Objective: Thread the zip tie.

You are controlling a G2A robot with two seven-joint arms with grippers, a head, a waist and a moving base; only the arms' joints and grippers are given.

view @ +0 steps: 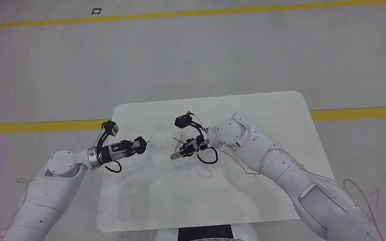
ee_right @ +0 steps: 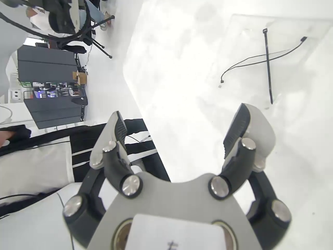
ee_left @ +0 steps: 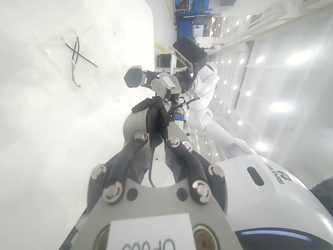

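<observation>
From the top, the left gripper (view: 140, 144) and right gripper (view: 176, 155) hung apart over the table (view: 271, 120). At the left wrist, the fingers (ee_left: 135, 120) were pressed together; holding what, I could not tell. At the right wrist, the jaws stood wide and empty; crossed zip ties (ee_right: 268, 63) lay on the table.

Crossed zip ties (ee_right: 267, 57) lie on white table (view: 271, 120).

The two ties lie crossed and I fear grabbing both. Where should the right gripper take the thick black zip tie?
Probably the thick zip tie at its tail end, from above, jaws across its width: it lies flat and straight, and there it clears the thin tie.
</observation>
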